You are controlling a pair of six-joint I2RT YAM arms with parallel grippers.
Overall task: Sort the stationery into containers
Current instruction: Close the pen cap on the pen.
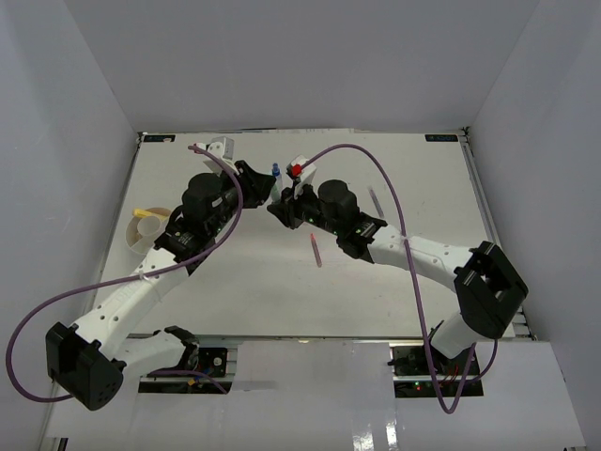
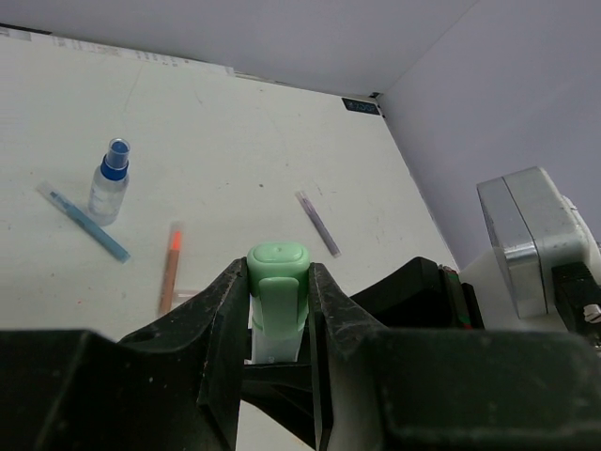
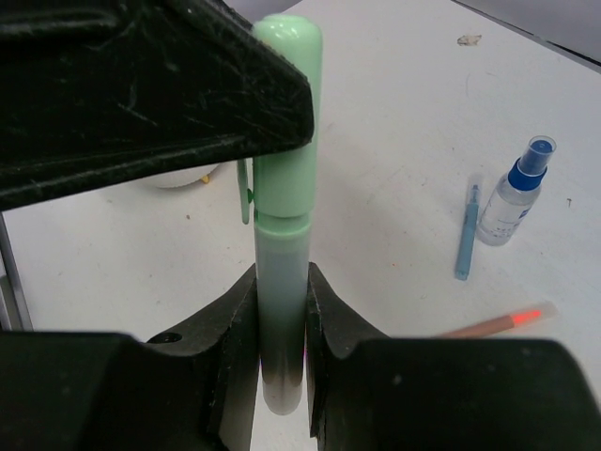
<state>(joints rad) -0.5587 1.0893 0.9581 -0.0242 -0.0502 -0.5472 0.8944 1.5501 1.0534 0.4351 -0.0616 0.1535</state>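
Note:
A green marker (image 3: 285, 141) is held between both grippers above the table's far middle. My left gripper (image 2: 278, 299) is shut on its green cap (image 2: 278, 272). My right gripper (image 3: 282, 324) is shut on the pale barrel below the cap. The two grippers meet tip to tip in the top view, left gripper (image 1: 266, 193) and right gripper (image 1: 280, 209). A white blue-capped bottle (image 2: 110, 183) stands on the table beyond them, beside a blue pen (image 2: 84, 222) and an orange pen (image 2: 170, 266). The round white container (image 1: 141, 233) sits at the far left with something yellow in it.
A purple pen (image 2: 317, 223) lies to the right, also seen in the top view as the purple pen (image 1: 376, 202). A pink pen (image 1: 315, 250) lies near the table's middle. A small red block (image 1: 294, 170) sits on my right gripper's camera mount. Purple cables loop over both arms.

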